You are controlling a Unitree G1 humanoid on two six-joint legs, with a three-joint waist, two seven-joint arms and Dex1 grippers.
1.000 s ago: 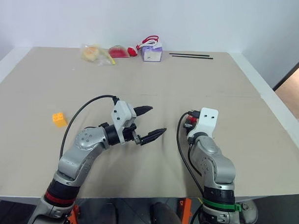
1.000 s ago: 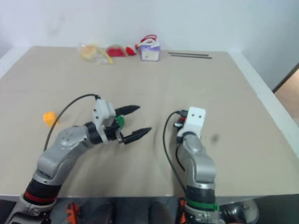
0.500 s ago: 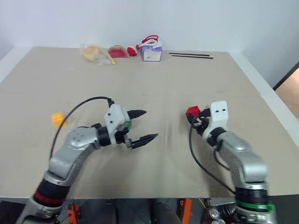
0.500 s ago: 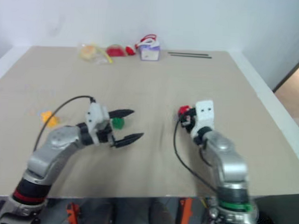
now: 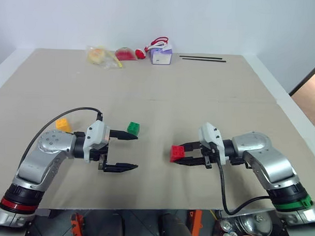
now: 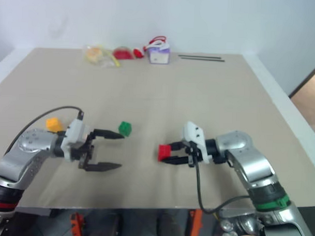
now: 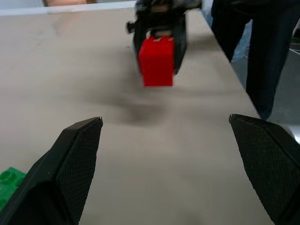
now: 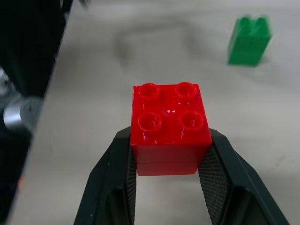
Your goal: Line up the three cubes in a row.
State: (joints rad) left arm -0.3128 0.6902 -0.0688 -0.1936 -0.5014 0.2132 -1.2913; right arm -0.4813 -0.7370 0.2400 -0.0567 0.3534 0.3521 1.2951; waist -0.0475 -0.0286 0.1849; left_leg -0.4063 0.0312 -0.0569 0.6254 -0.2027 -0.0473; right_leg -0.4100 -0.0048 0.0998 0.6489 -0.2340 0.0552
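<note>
Right gripper (image 5: pixel 186 155) pinching red cube (image 5: pixel 177 153) just above table (image 5: pixel 210 99), near front edge, presumably carrying it toward row. Left gripper (image 5: pixel 126 152) spread wide, empty, green cube (image 5: pixel 133 128) just beside far finger. Yellow cube (image 5: pixel 63 124) toward left edge.

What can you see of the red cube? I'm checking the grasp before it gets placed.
The red cube is a glossy plastic toy brick with four round studs on one face. The right gripper is shut on it, one black finger against each of two opposite sides. It is held out to the right of the green cube. It is lifted off the table.
</note>
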